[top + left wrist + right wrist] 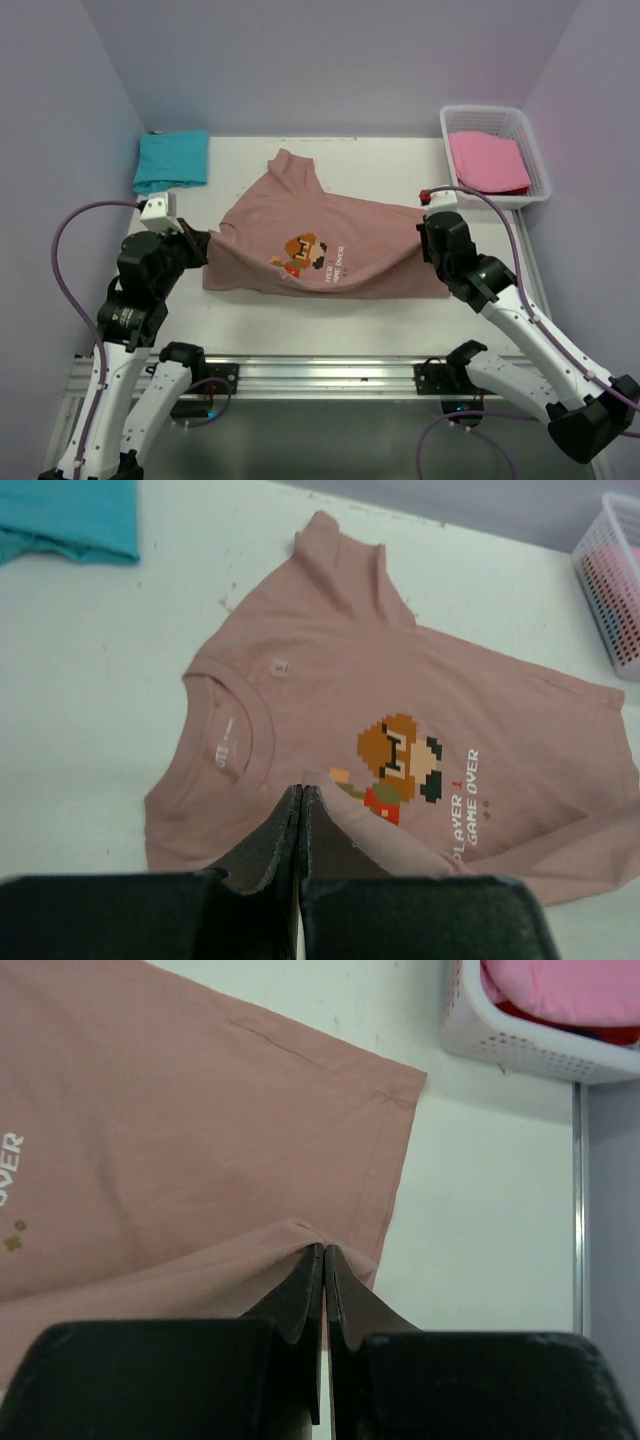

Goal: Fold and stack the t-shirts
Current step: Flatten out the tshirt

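A salmon-brown t-shirt [320, 245] with a pixel-character print lies across the middle of the table, its near edge lifted and folded over. My left gripper [207, 240] is shut on the shirt's near left edge, the cloth [330, 785] pinched between the tips of my left gripper [302, 790]. At the near right corner my right gripper [425, 238] is shut on the hem, and fabric [250, 1250] bunches at the tips of my right gripper [325, 1252]. A folded teal t-shirt [172, 159] lies at the back left. A pink t-shirt [488, 163] sits in a basket.
The white plastic basket [540, 170] stands at the back right, against the right wall. Purple walls close in the table on three sides. A metal rail [320, 375] runs along the near edge between the arm bases.
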Controlling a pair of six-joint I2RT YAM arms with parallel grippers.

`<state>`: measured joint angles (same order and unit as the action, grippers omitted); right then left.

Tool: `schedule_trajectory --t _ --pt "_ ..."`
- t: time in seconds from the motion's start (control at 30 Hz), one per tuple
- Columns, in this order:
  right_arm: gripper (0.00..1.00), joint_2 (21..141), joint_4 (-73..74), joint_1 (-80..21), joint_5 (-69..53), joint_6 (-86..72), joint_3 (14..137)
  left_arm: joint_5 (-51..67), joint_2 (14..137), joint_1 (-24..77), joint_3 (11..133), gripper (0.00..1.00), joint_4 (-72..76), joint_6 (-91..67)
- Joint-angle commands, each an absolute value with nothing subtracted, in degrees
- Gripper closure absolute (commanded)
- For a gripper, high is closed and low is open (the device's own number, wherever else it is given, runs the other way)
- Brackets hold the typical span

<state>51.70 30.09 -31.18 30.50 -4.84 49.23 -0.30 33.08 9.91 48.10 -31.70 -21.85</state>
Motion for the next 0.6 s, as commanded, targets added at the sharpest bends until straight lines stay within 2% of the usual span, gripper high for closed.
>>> schedule_trajectory --t 0.0,0.57 --pt "1.00 51.3 34.8 -31.3 31.5 -7.2 48.4 1.0 31.4 10.0 46.6 1.00 -39.5 -24.9" --pt "1.00 47.5 49.6 -31.6 30.1 -14.5 55.4 3.5 28.4 10.0 54.9 1.00 -50.9 -25.2"
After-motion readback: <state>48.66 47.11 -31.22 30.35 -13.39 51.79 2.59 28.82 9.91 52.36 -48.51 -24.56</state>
